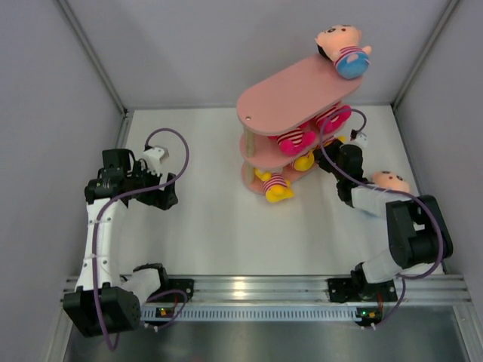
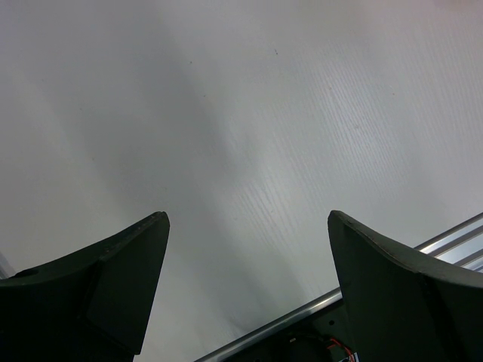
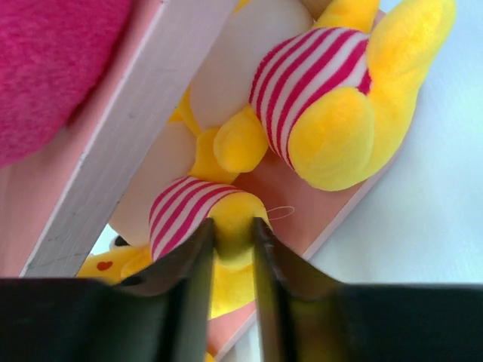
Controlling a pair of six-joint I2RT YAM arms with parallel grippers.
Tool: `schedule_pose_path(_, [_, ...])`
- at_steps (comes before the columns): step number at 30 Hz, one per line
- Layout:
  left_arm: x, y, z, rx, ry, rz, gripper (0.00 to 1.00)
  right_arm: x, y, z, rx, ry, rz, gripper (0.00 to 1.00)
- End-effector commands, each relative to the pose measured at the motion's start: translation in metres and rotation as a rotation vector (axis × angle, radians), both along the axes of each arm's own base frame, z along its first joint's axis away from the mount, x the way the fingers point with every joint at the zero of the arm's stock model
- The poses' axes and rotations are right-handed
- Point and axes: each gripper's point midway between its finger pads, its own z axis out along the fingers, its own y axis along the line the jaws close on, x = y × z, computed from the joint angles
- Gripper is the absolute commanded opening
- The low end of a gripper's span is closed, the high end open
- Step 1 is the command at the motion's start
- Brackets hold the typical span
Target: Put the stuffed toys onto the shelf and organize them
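My right end effector is narrow, its two fingers pinched on a yellow limb of the near yellow toy, which lies on the lowest board of the shelf, low and left of centre in the right wrist view. A second yellow toy in the same striped shirt sits beside it toward the upper right of that frame, and a hot pink toy fills the upper left corner on the board above. I judge this to be the organizing step: I have hold of a toy that is already on the shelf, to set it straighter or deeper on its board. The next move calls for a small, gentle shift inward. The grip is on a soft limb only, so a hard pull could drag the toy off the edge or jog the shelf. My left end effector is wide and holds nothing, over bare bench at the left of the overhead view. A peach-headed toy lies on the bench at the right, not yet shelved.
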Motion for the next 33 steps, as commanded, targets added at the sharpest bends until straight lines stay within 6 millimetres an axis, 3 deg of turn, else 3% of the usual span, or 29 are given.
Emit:
schedule_pose_path(1, [-0.001,-0.003,0.000,-0.005,-0.009,-0.021,0.92,0.006,-0.007,0.021,-0.024,-0.043,-0.013,0.33])
schedule_pose_path(3, [-0.001,-0.003,0.000,-0.002,-0.012,-0.022,0.92,0.002,-0.010,0.027,-0.017,-0.057,-0.026,0.51])
schedule_pose_path(5, [-0.002,-0.003,0.001,-0.003,-0.015,-0.020,0.92,-0.007,-0.013,0.024,-0.018,-0.044,-0.035,0.60])
schedule_pose_path(6, [-0.002,-0.003,0.001,-0.002,-0.015,-0.022,0.92,-0.011,-0.016,0.032,-0.017,-0.057,-0.048,0.65])
schedule_pose_path(9, [-0.002,-0.003,0.001,-0.002,-0.017,-0.022,0.92,-0.026,-0.018,0.034,-0.017,-0.035,-0.047,0.69])
schedule_pose_path(12, [-0.002,-0.002,0.002,0.003,-0.021,-0.016,0.92,-0.049,-0.020,0.039,0.026,-0.023,-0.056,0.70])
schedule_pose_path(16, [-0.002,-0.002,0.003,0.000,-0.022,-0.014,0.92,-0.090,-0.010,0.014,0.123,0.046,-0.026,0.73])
schedule_pose_path(20, [-0.001,-0.001,0.003,0.002,-0.018,-0.010,0.92,-0.111,0.020,0.001,0.253,0.085,0.078,0.74])
schedule_pose_path(28, [-0.002,-0.002,0.006,-0.005,-0.030,-0.003,0.92,-0.127,0.064,-0.020,0.356,0.158,0.169,0.73])
schedule_pose_path(33, [-0.003,-0.002,0.008,0.000,-0.037,-0.001,0.92,-0.124,0.085,-0.030,0.405,0.191,0.209,0.70])
